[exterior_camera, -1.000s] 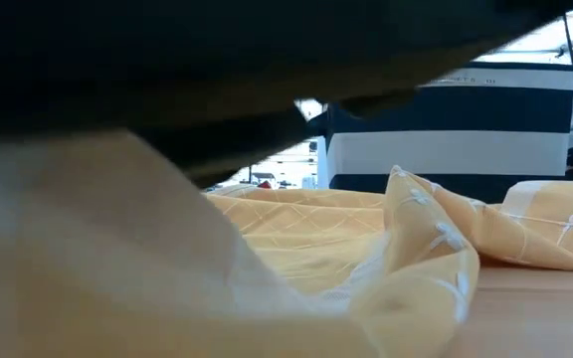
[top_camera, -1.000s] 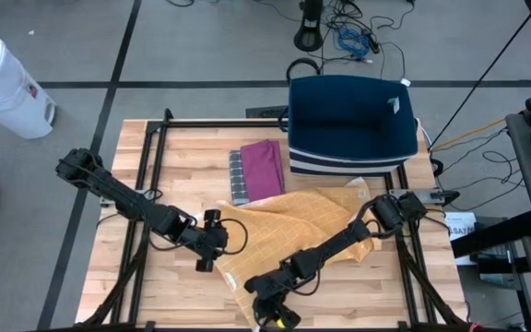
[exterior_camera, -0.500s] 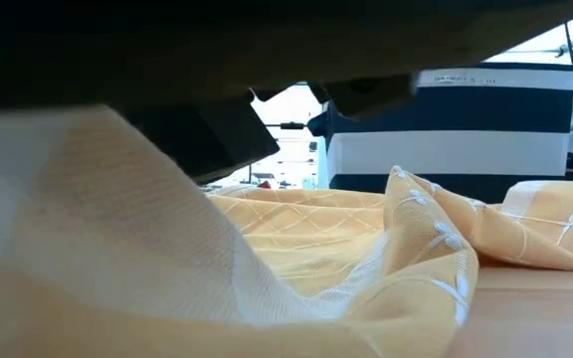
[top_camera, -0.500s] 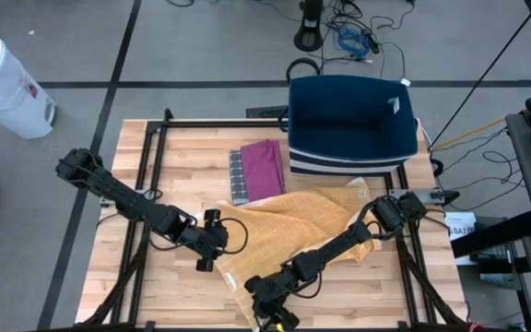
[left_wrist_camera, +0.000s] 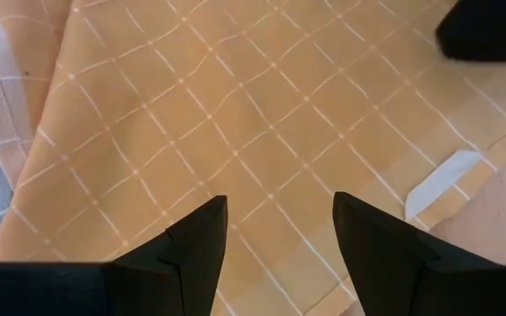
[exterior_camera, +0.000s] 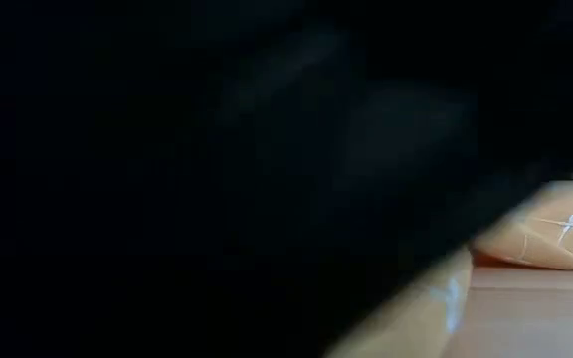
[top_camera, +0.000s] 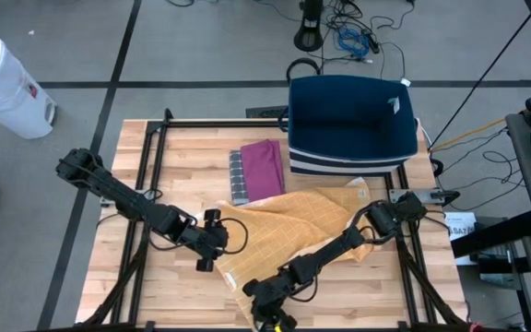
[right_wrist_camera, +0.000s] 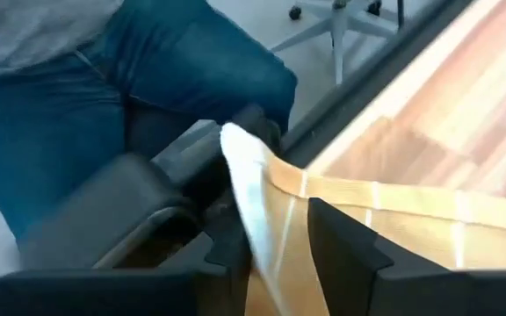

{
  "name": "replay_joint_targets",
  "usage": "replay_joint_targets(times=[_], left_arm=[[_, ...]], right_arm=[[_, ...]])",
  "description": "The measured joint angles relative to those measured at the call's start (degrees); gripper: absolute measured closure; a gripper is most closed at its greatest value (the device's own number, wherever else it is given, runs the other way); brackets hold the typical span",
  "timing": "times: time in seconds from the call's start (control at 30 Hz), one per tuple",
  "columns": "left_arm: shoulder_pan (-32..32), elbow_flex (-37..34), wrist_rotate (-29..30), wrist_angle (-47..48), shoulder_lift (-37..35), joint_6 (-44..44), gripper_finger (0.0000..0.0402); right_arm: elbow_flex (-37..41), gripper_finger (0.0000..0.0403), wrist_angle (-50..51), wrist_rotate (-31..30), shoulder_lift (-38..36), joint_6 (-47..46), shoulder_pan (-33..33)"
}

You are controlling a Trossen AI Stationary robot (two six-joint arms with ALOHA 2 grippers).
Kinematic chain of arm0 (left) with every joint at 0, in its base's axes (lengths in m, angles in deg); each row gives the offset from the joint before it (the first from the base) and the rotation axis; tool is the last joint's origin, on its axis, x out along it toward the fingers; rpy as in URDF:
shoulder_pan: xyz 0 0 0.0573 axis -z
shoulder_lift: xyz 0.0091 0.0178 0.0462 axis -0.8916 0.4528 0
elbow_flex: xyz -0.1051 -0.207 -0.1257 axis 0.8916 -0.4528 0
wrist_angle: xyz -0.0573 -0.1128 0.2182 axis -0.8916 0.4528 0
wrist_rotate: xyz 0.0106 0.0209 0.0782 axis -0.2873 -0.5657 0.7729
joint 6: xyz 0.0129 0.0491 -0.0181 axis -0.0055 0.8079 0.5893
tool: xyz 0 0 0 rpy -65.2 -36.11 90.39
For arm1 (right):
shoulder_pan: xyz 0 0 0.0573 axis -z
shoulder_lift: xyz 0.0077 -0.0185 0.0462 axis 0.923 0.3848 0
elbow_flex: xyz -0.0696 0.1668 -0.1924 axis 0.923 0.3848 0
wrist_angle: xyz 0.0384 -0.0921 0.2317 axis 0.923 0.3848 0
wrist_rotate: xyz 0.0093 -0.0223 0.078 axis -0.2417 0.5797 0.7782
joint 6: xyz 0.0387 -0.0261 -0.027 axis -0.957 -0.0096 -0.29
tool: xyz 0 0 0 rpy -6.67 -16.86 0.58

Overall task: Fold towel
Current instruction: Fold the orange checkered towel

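Wooden bench [top_camera: 182,148], yellow checked towel [top_camera: 289,231] crumpled across its right-centre. Right gripper [top_camera: 271,318] at the near edge, claw closing on the towel's corner. Left gripper [top_camera: 231,234] over the towel's left edge, claw wide, empty.

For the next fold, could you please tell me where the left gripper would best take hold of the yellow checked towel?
Probably the yellow checked towel's left edge, beside the open left gripper. Come in low from the left side, one finger under the hem, since there the cloth lies flat on the wooden table with its border exposed. The right gripper is at the near corner, cloth between its fingers.
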Motion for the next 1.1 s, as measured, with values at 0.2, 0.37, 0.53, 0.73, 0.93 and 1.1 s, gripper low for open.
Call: replay_joint_targets(times=[0.2, 0.37, 0.53, 0.73, 0.93, 1.1], left_arm=[[0.0, 0.0, 0.0, 0.0, 0.0, 0.0, 0.0186], [0.1, 0.0, 0.0, 0.0, 0.0, 0.0, 0.0186], [0.2, 0.0, 0.0, 0.1, 0.0, 0.0, 0.0186], [1.4, 0.0, 0.0, 2.7, 0.0, 0.9, 0.0186], [4.0, -3.4, 3.6, 2.6, 0.0, 0.7, 0.0186], [4.8, -7.8, 6.0, 2.6, 0.0, -3.4, 0.0186]], right_arm=[[-8.5, 0.0309, 6.6, 1.3, 4.1, 2.4, 0.0], [-12.7, 0.0368, 14.3, 1.4, 4.2, 4.7, 0.0], [-15.5, 0.0400, 20.2, 1.3, 4.2, 6.4, 0.1], [-19.9, 0.0403, 26.9, -2.1, 3.9, 8.5, -0.5], [-21.5, 0.0403, 36.3, -8.4, 0.5, 7.0, -1.5], [-21.5, 0.0403, 41.3, -11.3, -3.3, 3.8, -2.6]])
